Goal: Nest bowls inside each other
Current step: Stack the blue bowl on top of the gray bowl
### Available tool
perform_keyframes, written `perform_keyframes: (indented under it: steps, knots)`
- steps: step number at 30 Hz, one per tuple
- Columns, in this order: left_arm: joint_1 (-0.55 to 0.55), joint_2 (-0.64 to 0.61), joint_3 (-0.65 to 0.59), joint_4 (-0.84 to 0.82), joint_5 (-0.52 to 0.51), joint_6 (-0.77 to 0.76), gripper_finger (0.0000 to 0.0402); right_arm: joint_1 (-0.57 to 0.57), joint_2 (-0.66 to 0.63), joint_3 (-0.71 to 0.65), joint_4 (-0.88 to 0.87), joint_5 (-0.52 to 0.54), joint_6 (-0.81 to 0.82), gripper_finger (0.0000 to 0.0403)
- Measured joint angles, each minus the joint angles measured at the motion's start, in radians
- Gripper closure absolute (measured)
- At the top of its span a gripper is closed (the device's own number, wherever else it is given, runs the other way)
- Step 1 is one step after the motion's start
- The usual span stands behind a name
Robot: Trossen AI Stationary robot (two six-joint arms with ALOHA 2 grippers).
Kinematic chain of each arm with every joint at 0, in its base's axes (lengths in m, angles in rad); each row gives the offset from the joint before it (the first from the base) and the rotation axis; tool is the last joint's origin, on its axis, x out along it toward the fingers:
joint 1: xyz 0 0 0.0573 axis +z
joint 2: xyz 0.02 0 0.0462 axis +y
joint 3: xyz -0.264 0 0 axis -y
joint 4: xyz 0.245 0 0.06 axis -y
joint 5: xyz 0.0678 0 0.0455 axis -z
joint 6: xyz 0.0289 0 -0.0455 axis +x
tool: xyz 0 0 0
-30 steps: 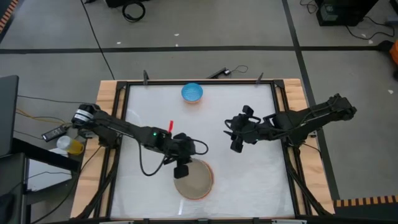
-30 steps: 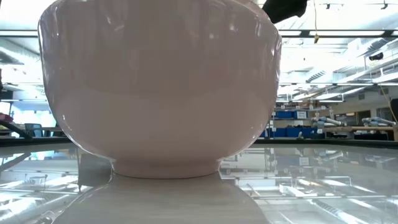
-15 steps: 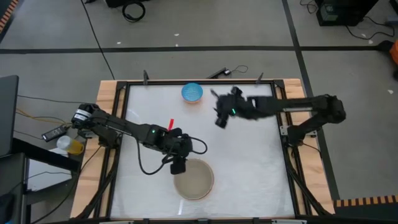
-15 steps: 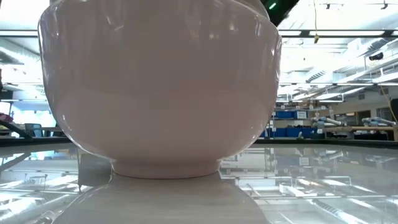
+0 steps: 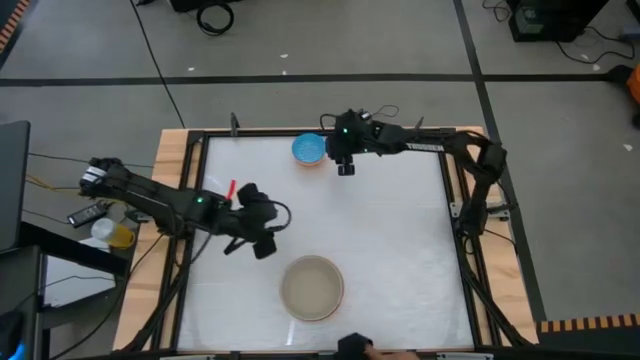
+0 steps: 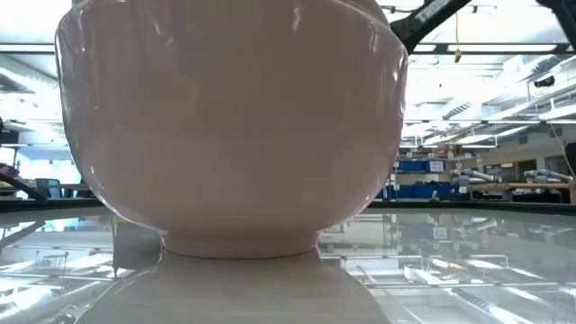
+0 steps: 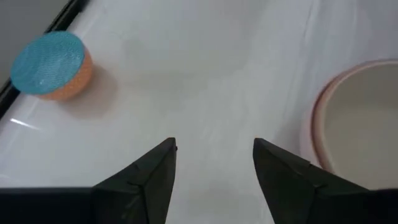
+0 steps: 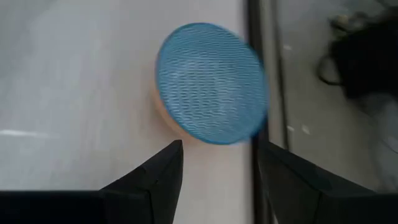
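A stack of nested bowls (image 5: 312, 288) with a grey-beige inside and a pink rim stands on its base near the table's near edge. It shows in the left wrist view (image 7: 364, 124) and fills the low view (image 6: 234, 135). The small blue bowl (image 5: 309, 150) stands alone by the far edge, with orange showing under its blue top (image 8: 211, 84). My left gripper (image 5: 264, 248) hangs open and empty to the left of the stack (image 7: 214, 149). My right gripper (image 5: 344, 167) is open and empty just right of the blue bowl (image 8: 217, 149).
The white tabletop (image 5: 400, 250) is bounded by a black frame rail (image 5: 450, 200), which runs close behind the blue bowl (image 8: 264, 74). Something dark, with what looks like a hand, shows at the near edge (image 5: 355, 346). Bare tabletop lies between the stack and the blue bowl.
My left gripper has drawn back from the stack's far-left rim, going up and toward the table's left edge. My right gripper has swung from the table's right middle to the far edge, sinking and rolling, and now stands beside the blue bowl. The blue bowl and the outer pink bowl have stayed put, but the grey-beige inner bowl has settled into the pink one.
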Motion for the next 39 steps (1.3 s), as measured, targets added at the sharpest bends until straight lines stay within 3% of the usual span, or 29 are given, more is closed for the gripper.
perform_keyframes:
  steps: [9,15,23,27,32,36,39]
  knots:
    - [0.021,-0.116,-0.273,0.237,-0.011,-0.034,0.0186,-0.063,0.137,0.124,-0.085,-0.175,-0.135,0.0198]
    - [0.034,-0.113,-0.299,0.250,-0.014,-0.058,0.0187,-0.067,0.226,0.219,-0.133,-0.254,-0.163,0.0214]
    - [0.035,-0.114,-0.299,0.252,-0.014,-0.058,0.0187,-0.067,0.315,0.313,-0.257,-0.280,-0.196,0.0232]
    - [0.059,-0.114,-0.299,0.252,-0.014,-0.054,0.0187,-0.067,0.327,0.322,-0.275,-0.276,-0.186,0.0274]
    - [0.088,-0.114,-0.299,0.252,-0.014,-0.058,0.0187,-0.063,0.311,0.323,-0.280,-0.234,-0.113,0.0382]
    - [0.102,-0.118,-0.299,0.249,-0.014,-0.058,0.0187,-0.048,0.260,0.322,-0.354,-0.183,-0.012,0.0384]
    - [0.102,-0.130,-0.298,0.248,-0.015,-0.058,0.0187,-0.014,0.176,0.322,-0.465,-0.203,0.054,0.0387]
